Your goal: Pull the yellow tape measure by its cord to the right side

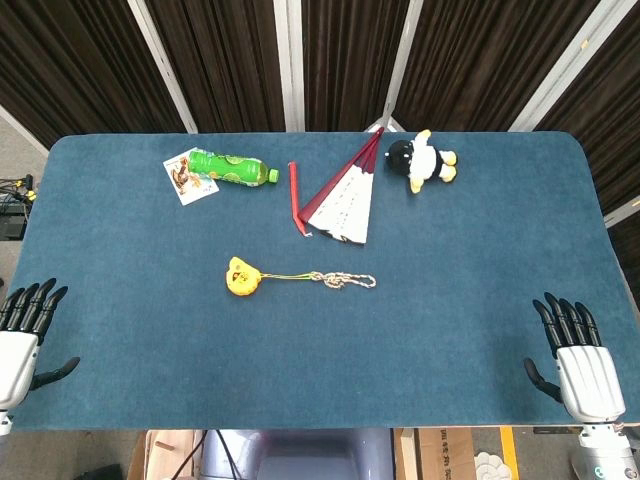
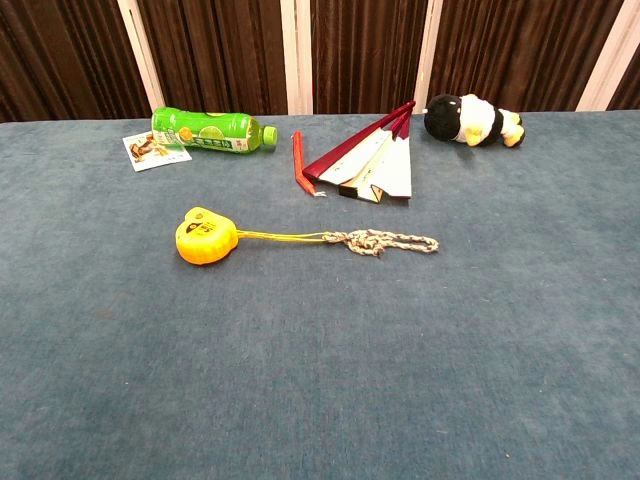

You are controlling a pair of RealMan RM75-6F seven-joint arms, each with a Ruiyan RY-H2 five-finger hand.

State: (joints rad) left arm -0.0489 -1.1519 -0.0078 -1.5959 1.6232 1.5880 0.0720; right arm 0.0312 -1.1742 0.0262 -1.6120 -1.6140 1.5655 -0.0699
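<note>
At the far left edge of the blue counter [image 1: 120,380], the left robot hand [image 1: 22,330] hovers near the front corner with its fingers spread and nothing in it, well apart from everything else. Moving right, a green bottle [image 1: 230,168] lies on its side toward the back, touching a small card [image 1: 187,178]. Nearer the middle sits the yellow tape measure [image 1: 242,277], a small rounded case lying flat, left of centre. It looks light and smooth-shelled, so I'd expect it to slide easily over the cloth rather than tip. Its thin yellow cord [image 1: 290,277] runs rightward and ends in a pale braided loop [image 1: 347,281], limp and slack on the surface; that braided end seems the best place to pinch, being thicker and nearest the right side. Behind it lie a red-and-white folding fan [image 1: 345,195] and, further right, a black-and-white plush toy [image 1: 422,162]. At the right front corner the right robot hand [image 1: 575,350] waits palm-down, fingers extended and slightly apart, thumb out to the side, holding nothing and well apart from the cord.
</note>
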